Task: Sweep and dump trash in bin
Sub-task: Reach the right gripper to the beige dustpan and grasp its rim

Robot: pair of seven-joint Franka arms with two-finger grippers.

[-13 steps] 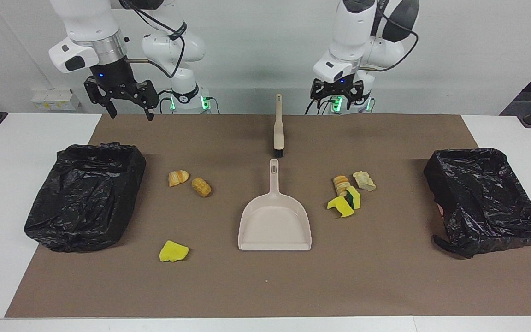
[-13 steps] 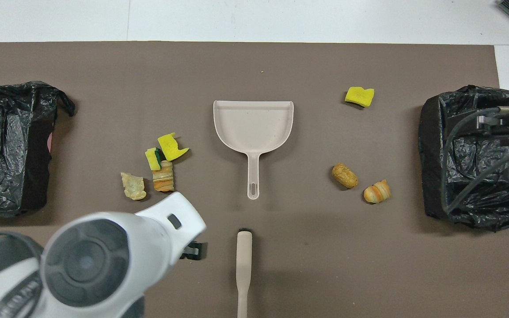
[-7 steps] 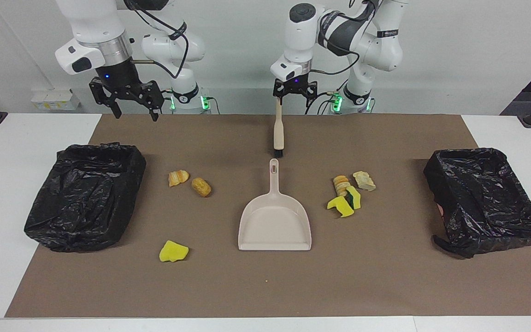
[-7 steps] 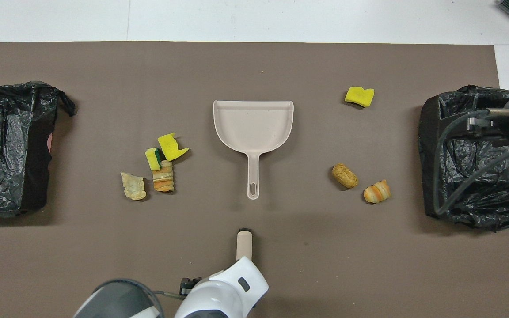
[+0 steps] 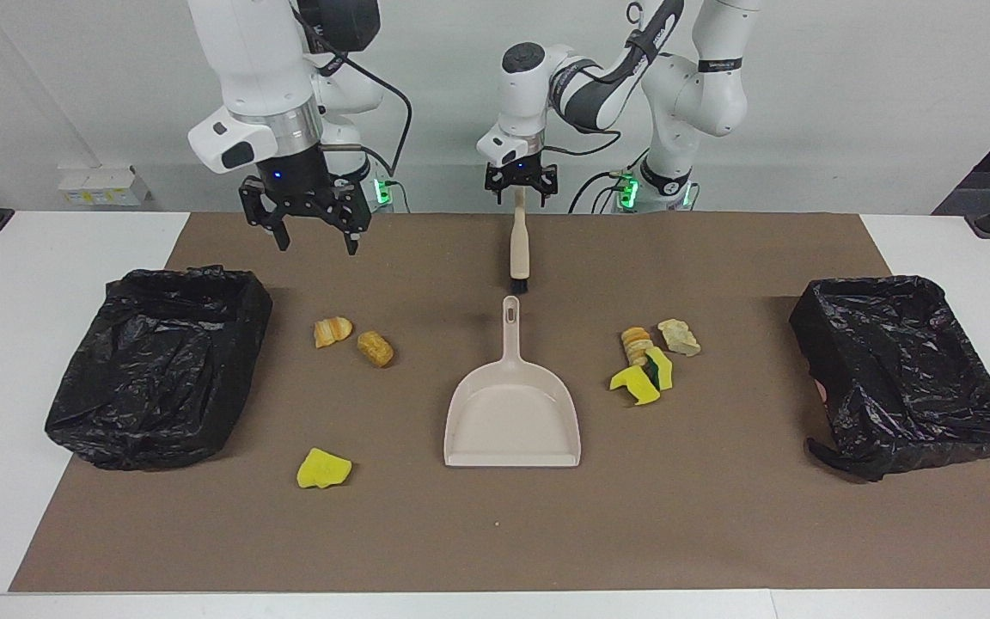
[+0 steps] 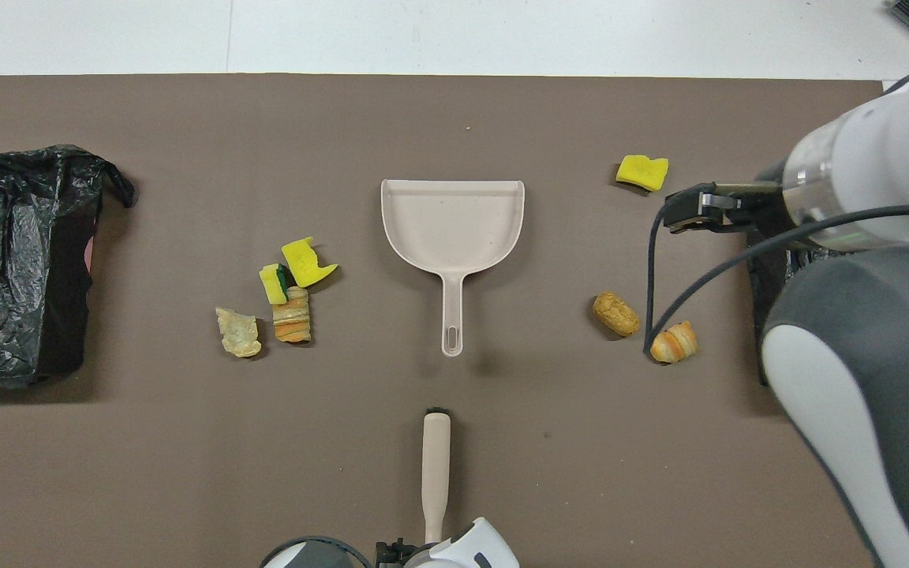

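High facing view, steep overhead, shared mat point(image 5: 718, 533)

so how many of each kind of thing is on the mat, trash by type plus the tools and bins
yellow sponge pieces: 3
bread-like lumps: 4
dustpan: 1
brush: 1
black-bagged bins: 2
total: 11

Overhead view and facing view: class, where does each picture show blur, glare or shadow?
Overhead view: the right arm fills one corner, big and soft-edged, hiding most of one bin; the dustpan is sharp, with a faint shadow. Facing view: even light, sheen on the black bin bags, and the brush throws a soft shadow.
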